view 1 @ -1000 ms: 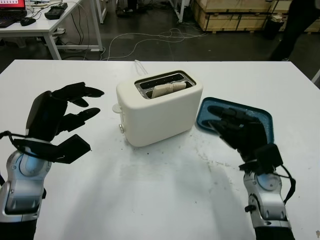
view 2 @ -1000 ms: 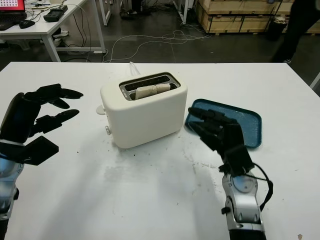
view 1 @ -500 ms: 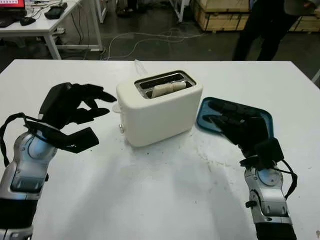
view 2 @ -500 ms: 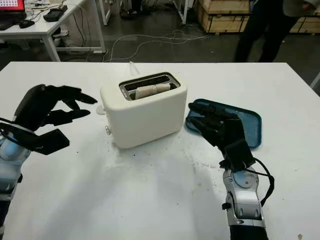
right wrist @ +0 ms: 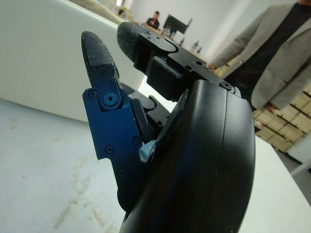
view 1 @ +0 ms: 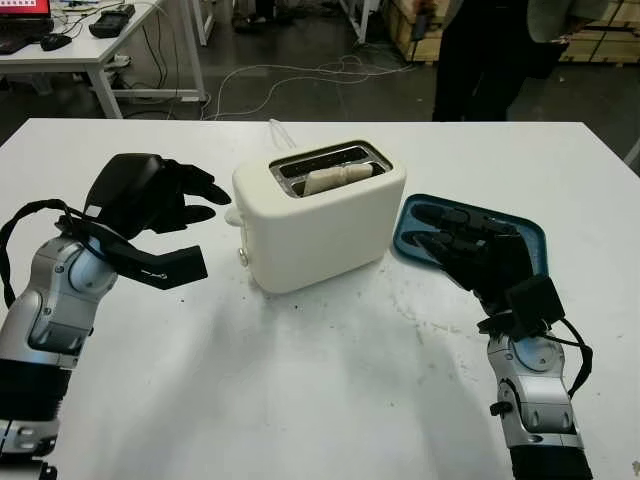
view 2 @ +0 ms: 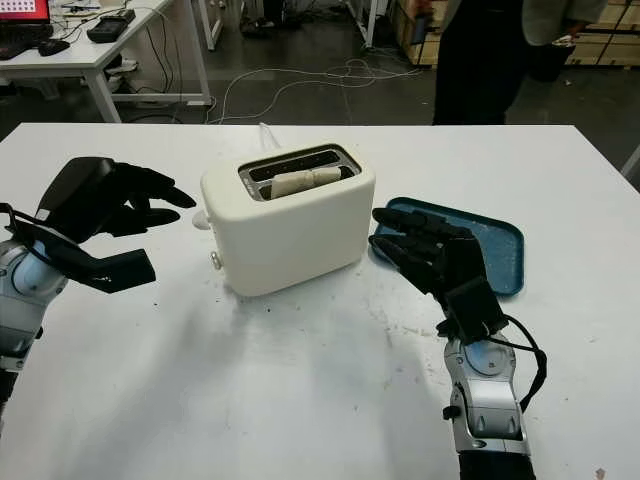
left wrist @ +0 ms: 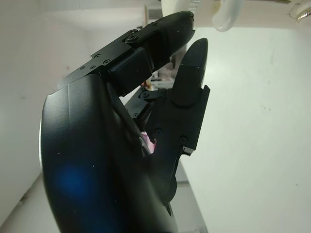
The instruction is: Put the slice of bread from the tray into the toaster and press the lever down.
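Observation:
A cream toaster (view 1: pixel 318 215) stands mid-table with the bread slice (view 1: pixel 340 177) sitting in its near slot, top edge showing. Its white lever knob (view 1: pixel 233 215) sticks out of the left end, high up. My left hand (view 1: pixel 205 225) hovers open just left of that knob, fingertips a short gap from it; in the left wrist view the knob (left wrist: pixel 227 12) lies just past the fingers (left wrist: pixel 189 63). My right hand (view 1: pixel 445 235) is open over the near left edge of the blue tray (view 1: pixel 525 235), right of the toaster. The tray holds nothing that I can see.
A person (view 1: pixel 490 50) in dark trousers and a grey jacket stands beyond the table's far right edge. A desk (view 1: pixel 70 50) and floor cables (view 1: pixel 300 75) lie behind. Crumbs dot the white table (view 1: pixel 330 380) in front of the toaster.
My left hand has swung right and turned toward the toaster's lever end. The right hand has barely shifted. A person has moved left at the back right.

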`<state>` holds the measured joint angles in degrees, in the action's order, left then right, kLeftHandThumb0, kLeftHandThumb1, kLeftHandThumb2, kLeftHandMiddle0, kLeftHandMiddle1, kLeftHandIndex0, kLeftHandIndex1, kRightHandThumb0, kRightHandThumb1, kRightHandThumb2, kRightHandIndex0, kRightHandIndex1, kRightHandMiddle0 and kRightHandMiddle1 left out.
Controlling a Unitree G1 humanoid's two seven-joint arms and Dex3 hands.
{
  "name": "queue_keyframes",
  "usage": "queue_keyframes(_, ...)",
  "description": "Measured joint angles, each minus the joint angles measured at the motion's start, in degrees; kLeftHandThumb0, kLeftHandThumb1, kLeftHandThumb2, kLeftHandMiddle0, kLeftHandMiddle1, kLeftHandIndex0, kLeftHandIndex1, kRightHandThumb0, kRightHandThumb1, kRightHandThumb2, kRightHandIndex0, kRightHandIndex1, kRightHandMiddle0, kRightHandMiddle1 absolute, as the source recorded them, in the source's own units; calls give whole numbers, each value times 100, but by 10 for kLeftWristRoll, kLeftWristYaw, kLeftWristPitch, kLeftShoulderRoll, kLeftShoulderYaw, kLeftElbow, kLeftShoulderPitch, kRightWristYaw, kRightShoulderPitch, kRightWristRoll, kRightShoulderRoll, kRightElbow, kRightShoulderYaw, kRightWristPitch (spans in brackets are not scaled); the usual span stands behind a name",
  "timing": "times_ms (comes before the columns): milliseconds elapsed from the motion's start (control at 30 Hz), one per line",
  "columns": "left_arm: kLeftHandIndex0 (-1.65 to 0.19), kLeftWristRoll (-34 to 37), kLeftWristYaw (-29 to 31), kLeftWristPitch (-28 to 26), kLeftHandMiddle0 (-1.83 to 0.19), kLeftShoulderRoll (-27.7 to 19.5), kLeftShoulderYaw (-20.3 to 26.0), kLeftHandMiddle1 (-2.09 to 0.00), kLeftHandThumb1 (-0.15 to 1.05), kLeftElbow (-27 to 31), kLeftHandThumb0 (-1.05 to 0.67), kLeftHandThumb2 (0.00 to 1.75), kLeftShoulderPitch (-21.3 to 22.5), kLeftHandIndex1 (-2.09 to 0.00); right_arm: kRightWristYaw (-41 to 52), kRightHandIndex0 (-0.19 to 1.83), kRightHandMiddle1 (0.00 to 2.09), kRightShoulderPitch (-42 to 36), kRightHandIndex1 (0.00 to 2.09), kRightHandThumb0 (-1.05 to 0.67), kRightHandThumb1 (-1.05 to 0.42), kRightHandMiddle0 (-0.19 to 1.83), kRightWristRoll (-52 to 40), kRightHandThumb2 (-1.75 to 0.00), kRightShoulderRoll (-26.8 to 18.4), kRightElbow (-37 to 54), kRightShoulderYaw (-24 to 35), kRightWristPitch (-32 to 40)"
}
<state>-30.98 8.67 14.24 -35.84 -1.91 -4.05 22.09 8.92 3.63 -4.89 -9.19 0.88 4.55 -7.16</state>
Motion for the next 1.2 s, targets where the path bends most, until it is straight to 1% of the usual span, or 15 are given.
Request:
queue_keyframes(167,-120,0,0,8,-86,0,-1,-132,92,-19,-27,11,16,-17,5,103,0,0,26,-51,-81,109,0,0,1,0,-3,0)
queue_keyframes(333,-119,0,4,9,-84,-2,-8,-127,92,-22,-32,22,20,-21,5,103,0,0,26,-50,-81,109,0,0,1,-1,-4,0)
queue_keyframes(467,-116,0,16,8,-82,-5,-11,-124,92,-22,-33,24,22,-22,5,102,0,0,26,-50,-81,109,0,0,2,-1,-4,0)
queue_keyframes(567,-116,0,19,8,-84,-5,-12,-125,92,-22,-33,23,23,-25,4,101,0,0,25,-49,-81,108,2,0,1,-1,-4,0)
queue_keyframes(733,-115,0,19,10,-86,-5,-15,-132,92,-27,-31,12,27,-34,4,101,0,0,25,-47,-81,108,3,0,2,-1,-4,0)
queue_keyframes(1200,-108,0,17,15,-84,-5,-23,-135,92,-37,-29,9,29,-48,5,101,0,0,26,-45,-81,108,4,0,3,0,-4,1)
